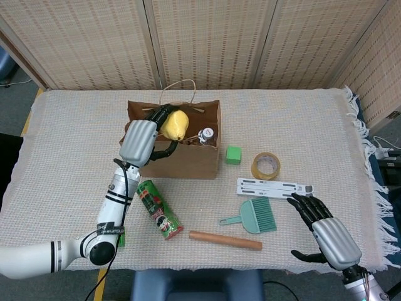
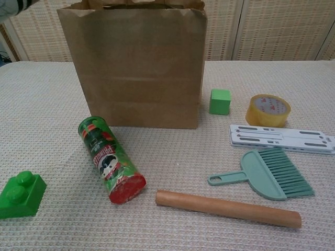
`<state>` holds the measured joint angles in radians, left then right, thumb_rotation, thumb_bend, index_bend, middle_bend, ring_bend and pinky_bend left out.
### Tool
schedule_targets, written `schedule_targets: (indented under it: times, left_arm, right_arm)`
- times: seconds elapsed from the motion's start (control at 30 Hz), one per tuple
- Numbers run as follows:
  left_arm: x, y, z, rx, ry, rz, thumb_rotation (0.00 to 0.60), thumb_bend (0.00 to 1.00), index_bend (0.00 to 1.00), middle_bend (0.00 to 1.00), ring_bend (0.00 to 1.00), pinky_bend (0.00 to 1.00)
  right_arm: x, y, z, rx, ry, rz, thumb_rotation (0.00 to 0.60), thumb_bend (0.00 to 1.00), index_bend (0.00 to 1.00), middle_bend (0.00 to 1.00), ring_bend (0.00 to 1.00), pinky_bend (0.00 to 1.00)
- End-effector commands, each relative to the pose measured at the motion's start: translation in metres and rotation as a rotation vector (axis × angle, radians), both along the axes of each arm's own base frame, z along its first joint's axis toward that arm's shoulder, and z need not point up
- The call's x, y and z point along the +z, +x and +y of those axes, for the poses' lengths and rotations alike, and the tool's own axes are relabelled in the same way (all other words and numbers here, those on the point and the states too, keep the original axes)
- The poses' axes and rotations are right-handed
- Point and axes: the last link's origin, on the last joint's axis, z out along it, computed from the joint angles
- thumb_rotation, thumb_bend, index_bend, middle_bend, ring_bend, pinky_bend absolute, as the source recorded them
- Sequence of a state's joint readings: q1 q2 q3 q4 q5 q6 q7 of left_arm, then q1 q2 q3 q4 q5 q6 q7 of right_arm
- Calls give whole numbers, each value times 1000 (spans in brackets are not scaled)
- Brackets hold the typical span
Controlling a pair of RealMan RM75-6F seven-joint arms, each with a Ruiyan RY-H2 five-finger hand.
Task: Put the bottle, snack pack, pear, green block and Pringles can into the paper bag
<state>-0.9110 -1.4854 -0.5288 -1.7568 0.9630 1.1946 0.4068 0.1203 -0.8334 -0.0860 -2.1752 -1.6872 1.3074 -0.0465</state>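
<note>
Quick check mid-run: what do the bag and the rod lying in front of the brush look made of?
Bag: brown kraft paper, matte, with creases and a twisted-paper handle. Rod: looks like wood, smooth with a slight sheen and faint grain, though the finish leaves that open.
</note>
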Motion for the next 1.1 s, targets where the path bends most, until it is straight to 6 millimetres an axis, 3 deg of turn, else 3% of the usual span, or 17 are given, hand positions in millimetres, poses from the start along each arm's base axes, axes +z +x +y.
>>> schedule_targets:
  times: [0.03, 0.17, 0.23, 0.3, 0.37, 0.43, 0.5, 0.83, 1.1]
  left_arm:
    - [-8, 10, 14, 10, 28, 43, 600, 671, 637, 625, 564, 717]
    - [-11, 11, 24, 37, 39, 77, 600, 637, 587, 587, 513, 681]
    - [-14, 9, 25, 45, 33, 117, 600, 572, 491, 475, 404, 593]
    - [-17, 7, 25, 57, 22, 136, 600, 484, 321, 256, 220, 424]
    - [-19, 5, 25, 73, 5, 150, 600, 432, 181, 79, 101, 307]
    - [-19, 4, 24, 80, -2, 153, 600, 411, 83, 3, 27, 228]
    - [-17, 4, 23, 79, -3, 148, 600, 409, 41, 0, 1, 193]
    - [-1, -5, 12, 79, -6, 109, 600, 408, 26, 0, 0, 183]
    - [30, -50, -21, 64, -9, 114, 600, 439, 85, 0, 14, 207]
  right_arm:
    - [1, -1, -1, -3, -5, -2, 600, 3, 0, 0, 0, 0]
    - [1, -2, -3, -14, -4, -4, 600, 2, 0, 0, 0, 0]
    - [1, -3, -4, -18, -3, -1, 600, 3, 0, 0, 0, 0]
    - [0, -4, -5, -21, 0, 1, 600, 3, 0, 0, 0, 0]
    - [0, -4, -5, -22, 2, 2, 600, 3, 0, 0, 0, 0]
    - [0, -4, -5, -21, 0, 2, 600, 3, 0, 0, 0, 0]
    - [0, -3, -5, -19, -3, 1, 600, 3, 0, 0, 0, 0]
    - [-1, -2, -2, -10, 1, 5, 600, 3, 0, 0, 0, 0]
    - [-2, -1, 2, -4, 12, 5, 600, 3, 0, 0, 0, 0]
